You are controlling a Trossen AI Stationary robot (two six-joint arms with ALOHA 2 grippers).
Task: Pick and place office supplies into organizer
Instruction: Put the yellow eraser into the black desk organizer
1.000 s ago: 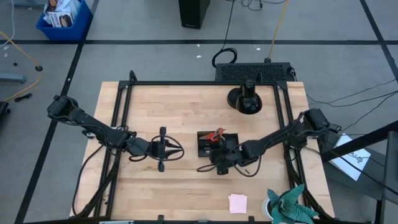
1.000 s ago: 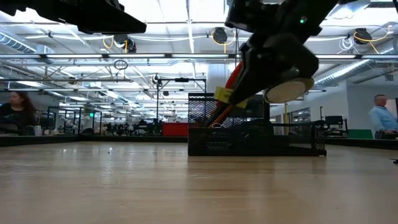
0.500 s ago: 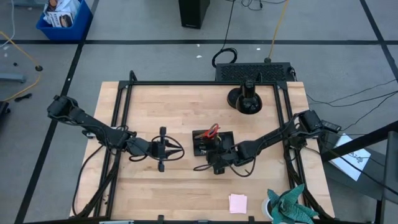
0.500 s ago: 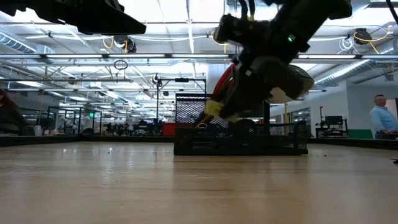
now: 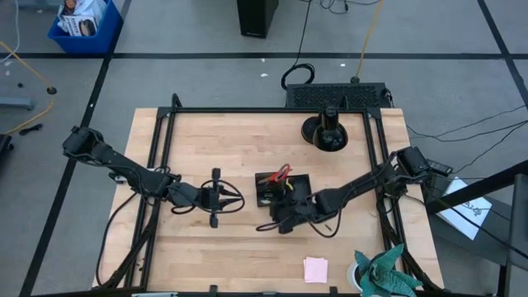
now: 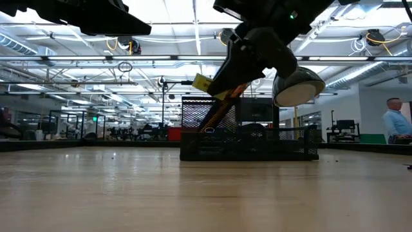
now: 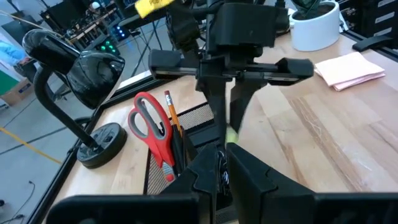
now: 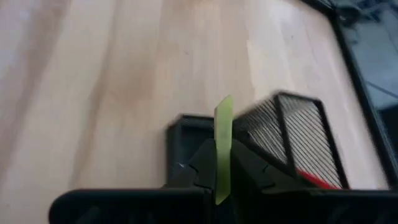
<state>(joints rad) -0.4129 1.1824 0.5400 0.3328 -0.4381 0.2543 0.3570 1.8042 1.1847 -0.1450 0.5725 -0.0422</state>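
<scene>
1. The right gripper [image 5: 280, 221] hangs over the organizer [image 5: 282, 188], pinched narrow on a thin yellow-green piece [image 8: 222, 146].
2. The organizer sits mid-table; red scissors [image 7: 152, 127] and an orange pencil [image 7: 171, 111] stand in it.
3. A pink pad [image 5: 314, 269] lies near the table's front edge.
4. The left gripper [image 5: 216, 198] waits left of the organizer, fingers slightly open, holding nothing.

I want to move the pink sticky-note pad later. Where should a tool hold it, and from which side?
The pink sticky-note pad lies flat on the wooden table, alone near the front edge. Probably best to come straight down and pinch two opposite side edges. It is thin and square, so the fingers likely must reach the wood; the potted plant stands close on one side.
</scene>
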